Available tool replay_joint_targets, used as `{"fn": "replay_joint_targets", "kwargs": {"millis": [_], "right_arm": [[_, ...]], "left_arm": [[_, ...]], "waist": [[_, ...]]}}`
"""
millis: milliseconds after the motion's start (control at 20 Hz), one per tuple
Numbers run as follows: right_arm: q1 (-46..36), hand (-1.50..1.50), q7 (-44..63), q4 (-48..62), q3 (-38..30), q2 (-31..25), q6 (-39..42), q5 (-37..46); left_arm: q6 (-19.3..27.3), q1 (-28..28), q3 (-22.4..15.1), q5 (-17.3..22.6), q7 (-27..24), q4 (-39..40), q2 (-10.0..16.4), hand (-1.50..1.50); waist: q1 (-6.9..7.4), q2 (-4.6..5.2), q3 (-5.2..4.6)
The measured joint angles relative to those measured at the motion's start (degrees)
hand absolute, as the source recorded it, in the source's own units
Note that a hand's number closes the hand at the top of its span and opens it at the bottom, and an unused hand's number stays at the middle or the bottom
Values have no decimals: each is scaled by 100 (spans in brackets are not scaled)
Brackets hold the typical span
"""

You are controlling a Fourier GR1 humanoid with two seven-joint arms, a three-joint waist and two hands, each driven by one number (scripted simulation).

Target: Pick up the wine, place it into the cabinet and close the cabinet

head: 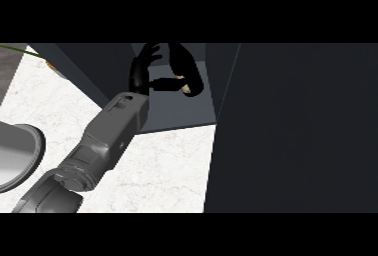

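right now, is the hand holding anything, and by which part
The left hand is at the wine bottle, inside the cabinet; whether it has hold of it, and how near either end, cannot be told.

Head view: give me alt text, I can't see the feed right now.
The left hand is at the wine bottle inside the open cabinet, its forearm reaching across the white counter. The cabinet door stands open at right.
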Motion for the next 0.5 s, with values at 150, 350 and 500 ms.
{"fn": "replay_joint_targets", "kwargs": {"millis": [150, 350, 500], "right_arm": [[49, -150, -72, -2, 3, 8, 40, -12], [93, -150, -117, 5, 18, 30, 67, -21], [136, -150, -146, 2, -25, 8, 97, -29]], "left_arm": [[60, -50, 48, 25, 6, 74, 12, -150], [-170, -102, 114, 69, -93, 35, 21, -150], [-455, -193, 203, 140, -161, -61, 27, 150]], "waist": [[-10, 3, -4], [7, 12, -14], [37, -1, -12]]}}
